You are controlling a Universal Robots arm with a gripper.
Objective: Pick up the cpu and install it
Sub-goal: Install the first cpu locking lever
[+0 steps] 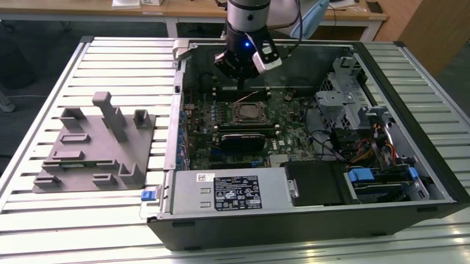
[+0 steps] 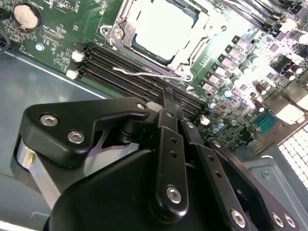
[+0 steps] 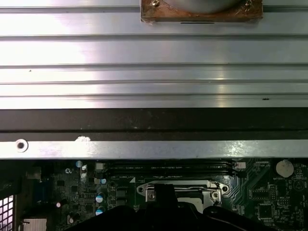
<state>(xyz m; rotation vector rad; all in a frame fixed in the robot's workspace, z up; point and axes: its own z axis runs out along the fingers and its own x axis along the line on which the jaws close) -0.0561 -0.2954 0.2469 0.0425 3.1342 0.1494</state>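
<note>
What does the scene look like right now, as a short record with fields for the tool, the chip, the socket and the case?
tool: black tool, above the motherboard beside the socket, holding nothing visible
chip: pale silvery square cpu, lying in the socket
socket: metal-rimmed socket frame, lever wire alongside
case: open dark computer case on the slatted metal table

Pale silvery cpu [image 2: 161,29], green motherboard [image 2: 57,36], black end effector [image 2: 168,103].

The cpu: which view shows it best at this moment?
The second wrist view: the cpu fills the socket, pale top unobstructed. In the exterior view it is small, below the gripper. In the first wrist view it is mostly hidden.
</note>
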